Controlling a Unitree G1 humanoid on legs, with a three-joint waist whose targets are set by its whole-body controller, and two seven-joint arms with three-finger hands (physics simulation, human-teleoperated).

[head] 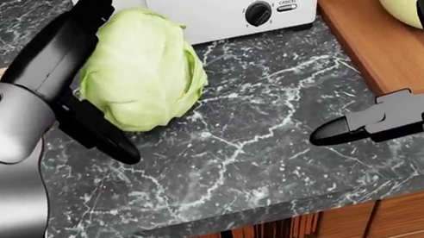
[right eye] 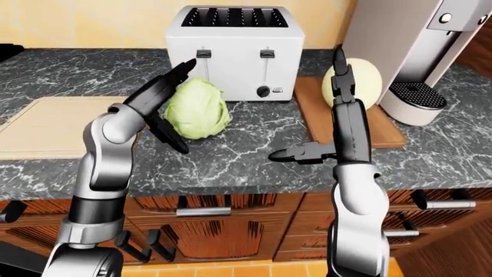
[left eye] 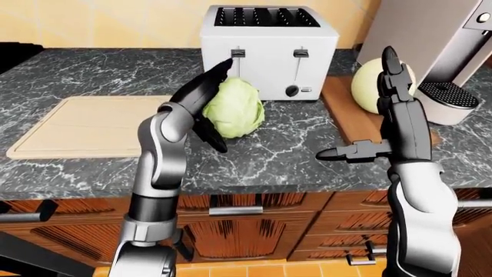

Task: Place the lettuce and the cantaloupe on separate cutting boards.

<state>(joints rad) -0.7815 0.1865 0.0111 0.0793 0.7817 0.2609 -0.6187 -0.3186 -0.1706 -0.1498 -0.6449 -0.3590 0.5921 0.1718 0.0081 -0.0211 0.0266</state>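
Note:
The green lettuce (left eye: 237, 109) lies on the dark marble counter just below the toaster. My left hand (left eye: 211, 107) is open, its black fingers spread against the lettuce's left side, not closed round it. The pale cantaloupe (left eye: 367, 86) sits on the brown cutting board (left eye: 342, 115) at the right. My right hand (left eye: 376, 115) is open in front of the melon, fingers pointing up and thumb pointing left, holding nothing. A light wooden cutting board (left eye: 85, 127) lies bare at the left of the counter.
A white toaster (left eye: 269, 52) stands behind the lettuce. A grey coffee machine (left eye: 450, 75) stands at the far right beside the melon. Wooden drawers with metal handles (left eye: 235, 210) run below the counter edge.

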